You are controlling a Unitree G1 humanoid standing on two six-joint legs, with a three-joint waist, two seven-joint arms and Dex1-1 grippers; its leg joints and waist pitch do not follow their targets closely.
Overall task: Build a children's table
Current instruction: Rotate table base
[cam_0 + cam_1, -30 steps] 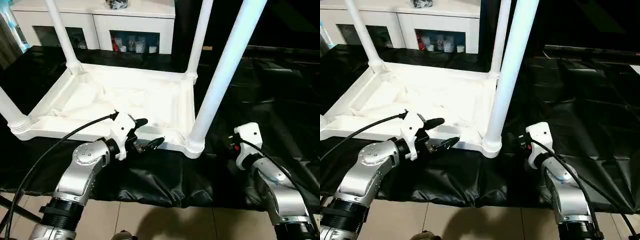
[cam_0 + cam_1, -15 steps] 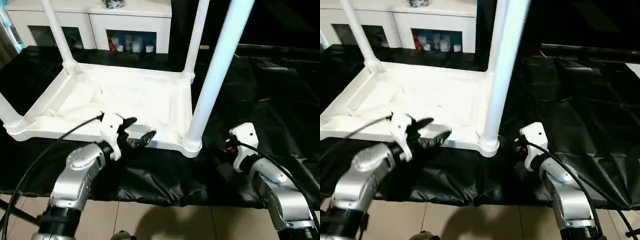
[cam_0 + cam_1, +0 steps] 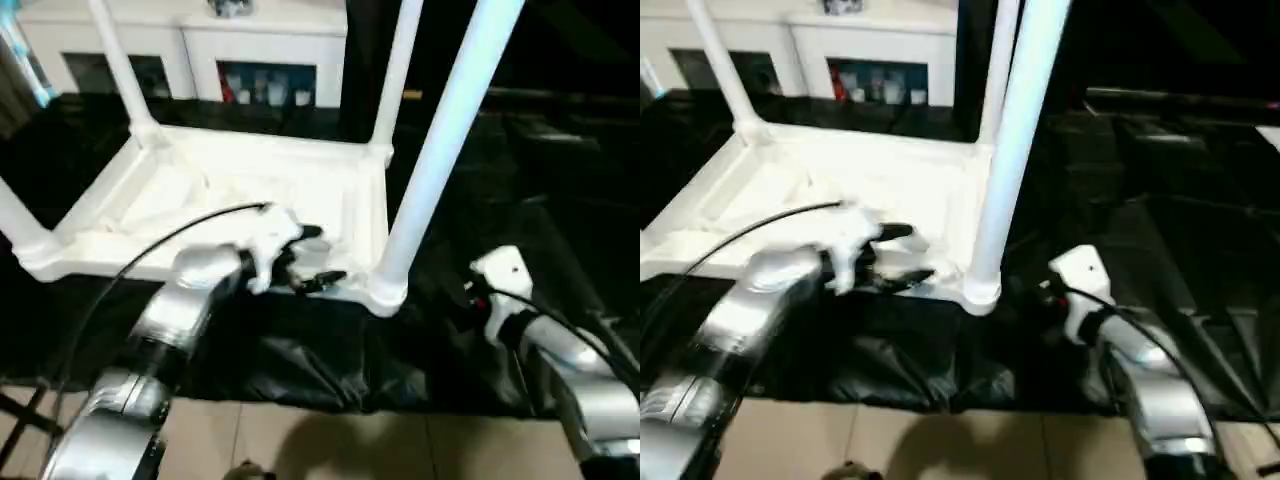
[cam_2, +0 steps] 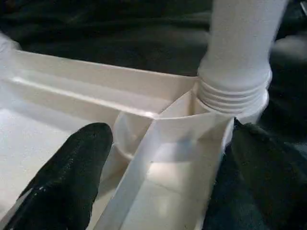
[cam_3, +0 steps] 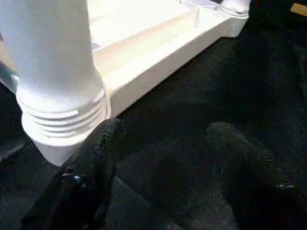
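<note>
The black cloth (image 3: 520,180) covers the counter, and on it the children's table (image 3: 250,190) lies upside down, its rimmed top flat on the cloth and its legs standing straight up from the corner sockets. Behind the children's table stands a white cabinet (image 3: 190,55) with glass doors and small items inside.

The near-right leg (image 3: 440,150) is the landmark I work from. It rises from its ribbed socket (image 4: 235,93) at the near-right corner of the top. Two more legs stand at the far corners, one far-left leg (image 3: 120,70) and one far-right leg (image 3: 395,70), and the fourth leg (image 3: 20,225) stands at the near-left corner.

My left tool (image 3: 318,258) sits just to the left of the near-right leg, at the near rim (image 4: 168,172) of the top. Its fingers are spread, one black finger (image 4: 67,172) over the inside of the top and the other outside the rim, so the rim runs between them; whether they touch it I cannot tell.

My right tool (image 5: 163,163) is low over the cloth just to the right of the near-right leg, its fingers spread and gripping nothing, with one finger (image 5: 93,163) close beside the ribbed socket.
</note>
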